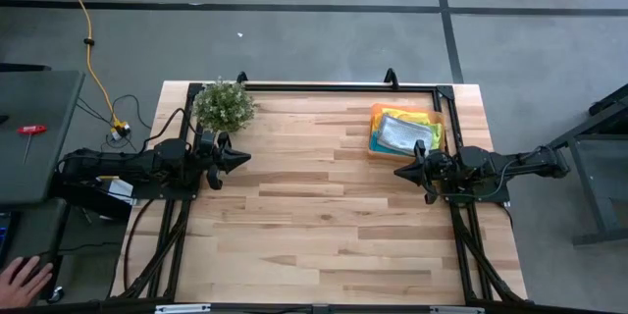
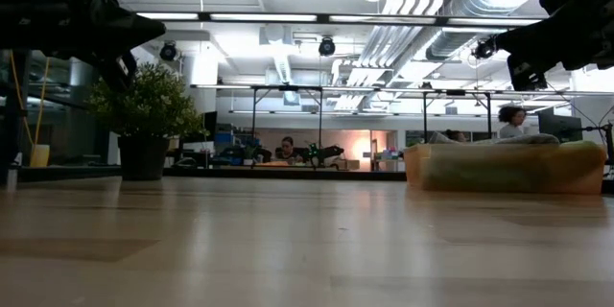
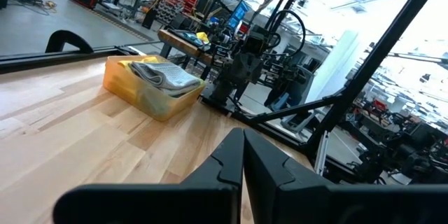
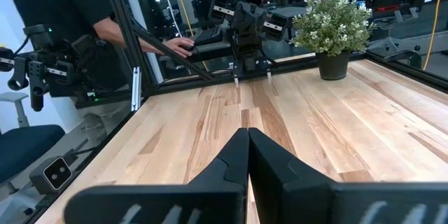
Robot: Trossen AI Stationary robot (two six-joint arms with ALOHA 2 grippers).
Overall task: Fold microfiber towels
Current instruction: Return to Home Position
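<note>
The towels (image 1: pixel 402 132) lie folded and stacked in the orange tray (image 1: pixel 374 130) at the far right of the table (image 1: pixel 324 226). A grey one is on top, with yellow and green edges showing beneath it. No cloth lies on the bare wood, so the folding looks done.

The left gripper (image 1: pixel 240 159) hangs at the table's left side, just on the near side of the plant (image 1: pixel 224 105), its fingers clenched tip to tip on nothing. The right gripper (image 1: pixel 400 171) mirrors it on the right, just nearer than the tray and apart from it, likewise clenched and empty. Both point inward at each other across the middle, raised off the wood and held close to their bases (a resting pose, I judge, that keeps them clear of the stack).

Nothing stands between them. A person's hand (image 1: pixel 22 277) rests beyond the table's near left corner, well apart from either arm.
</note>
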